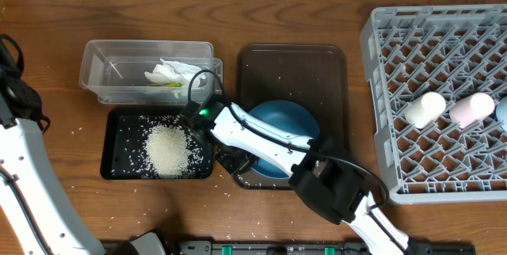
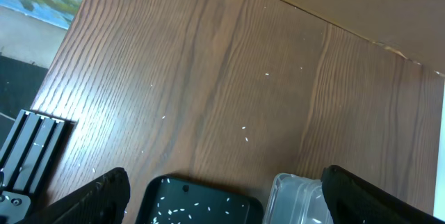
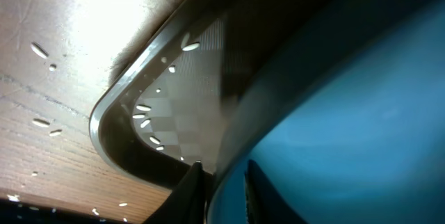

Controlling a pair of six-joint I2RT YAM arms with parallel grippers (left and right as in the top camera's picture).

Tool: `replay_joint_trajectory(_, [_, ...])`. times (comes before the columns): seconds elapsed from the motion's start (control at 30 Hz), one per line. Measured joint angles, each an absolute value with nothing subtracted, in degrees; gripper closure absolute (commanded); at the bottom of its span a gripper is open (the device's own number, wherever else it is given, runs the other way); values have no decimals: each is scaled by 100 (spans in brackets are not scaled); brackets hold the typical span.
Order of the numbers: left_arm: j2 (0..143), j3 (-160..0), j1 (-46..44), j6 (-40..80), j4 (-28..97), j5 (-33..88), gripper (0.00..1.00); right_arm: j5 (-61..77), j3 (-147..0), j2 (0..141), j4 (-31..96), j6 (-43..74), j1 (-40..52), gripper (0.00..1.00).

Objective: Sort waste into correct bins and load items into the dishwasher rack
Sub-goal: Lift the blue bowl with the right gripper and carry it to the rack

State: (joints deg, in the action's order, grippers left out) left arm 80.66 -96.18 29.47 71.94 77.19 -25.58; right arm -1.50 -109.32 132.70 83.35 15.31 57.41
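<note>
Rim grab on the large blue bowl (image 3: 348, 113) is the step in hand, I reckon. The right tool (image 3: 224, 182) is down at the bowl's edge, one fingertip outside the wall and the other inside, set narrow with the rim between them. Whether it's actually biting I can't tell from the wrist view (the tips are mostly cut off at the bottom of the shot). The bowl sits on the brown tray (image 3: 195, 92), whose rounded corner is just beyond the outer finger, with a few loose rice grains scattered in it.

To do it well, my take: get the fingers well down over the rim before closing, because a big smooth bowl held by one edge will want to sag and pivot in the grip. Lift straight up first so the base clears the tray lip. Then carry it to the grey rack (image 1: 380, 89), which is well off on the far side of the bowl from the tool, where a white cup (image 1: 424, 108) and a pink cup (image 1: 475, 108) already lie. Aim for open lattice short of those cups.

Close behind the tool's wrist are the black tray (image 1: 119, 140) with the rice heap (image 1: 168, 150) and the clear tub (image 1: 103, 69) holding the tissue (image 1: 170, 73), so don't swing back into them. The left tool (image 2: 226, 200) hangs wide and empty over the tabletop (image 2: 208, 78), out of the way.
</note>
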Motion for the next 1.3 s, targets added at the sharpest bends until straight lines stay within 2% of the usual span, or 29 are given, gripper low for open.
replay_joint_trajectory(0.17, [8066,-9618,2947,7194,7719,-2561,9,-106,-10932,13270,8294,1553,5741,83])
replay_joint_trajectory(0.27, [8066,-9618,2947,7194,7719,-2558,9,-93,-10932,13270,8263,1599,5741,99])
replay_joint_trajectory(0.6, [8066,-9618,2947,7194,7719,-2561,9,-108,-10932,13270,8344,1636,5693,99])
replay_joint_trajectory(0.8, [8066,-9618,2947,7194,7721,-2558,9,-84,-11000,13120,8364,1629,5332,99])
replay_joint_trajectory(1.13, [8066,-9618,2947,7194,7721,-2561,9,34,-11421,11100,8208,1271,4112,99])
replay_joint_trajectory(1.3, [8066,-9618,2947,7194,7719,-2561,9,222,-11467,9944,7837,1017,3168,99])
